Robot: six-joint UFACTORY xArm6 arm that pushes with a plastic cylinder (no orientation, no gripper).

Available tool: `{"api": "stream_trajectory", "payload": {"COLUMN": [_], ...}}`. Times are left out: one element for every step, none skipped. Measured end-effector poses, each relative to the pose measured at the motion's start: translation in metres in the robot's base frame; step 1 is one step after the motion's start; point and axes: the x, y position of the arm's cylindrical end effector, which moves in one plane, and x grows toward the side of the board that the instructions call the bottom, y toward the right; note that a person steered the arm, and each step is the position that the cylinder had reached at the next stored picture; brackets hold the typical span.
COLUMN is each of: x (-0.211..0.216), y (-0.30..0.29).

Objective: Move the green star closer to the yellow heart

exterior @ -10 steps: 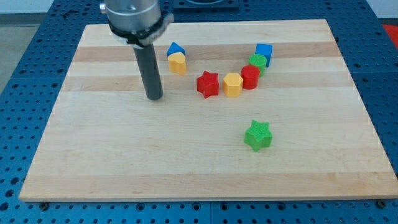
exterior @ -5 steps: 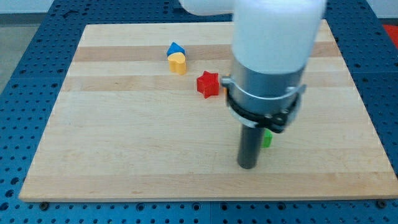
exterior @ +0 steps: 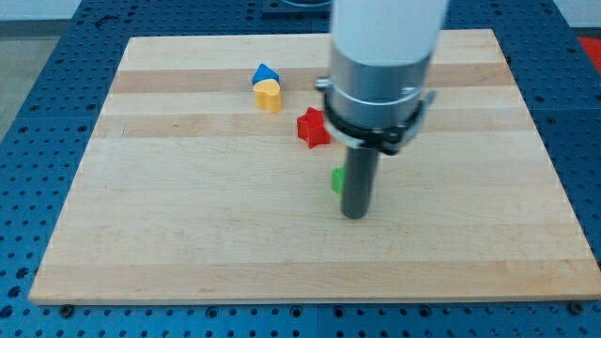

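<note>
Board (exterior: 169, 235) of pale wood fills most of frame, sitting on blue pegboard surface (exterior: 28, 113). Upper left of centre: blue block (exterior: 265, 72), shape unclear, w/ yellow heart (exterior: 269, 95) touching it just below. Right of those, near centre: red star (exterior: 313, 127), its right edge partly behind arm's grey collar (exterior: 376, 94). Below red star, centre frame: green star (exterior: 336, 180), only a sliver showing at rod's left edge, rest hidden behind rod. Green star is well apart from yellow heart, lower right of it. My tip (exterior: 354, 215) is on the board just below-right of the green sliver, touching or nearly so, can't tell which. No claw on this rig, just the rod. Other blocks, if any, hidden behind arm at upper right
</note>
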Motion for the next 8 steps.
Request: {"api": "stream_trajectory", "payload": {"x": [-0.001, -0.001, -0.001, -0.003, -0.013, -0.021, -0.025, -0.025], "y": [-0.012, 0.014, 0.055, 0.072, 0.071, 0.063, 0.048, 0.03]}}
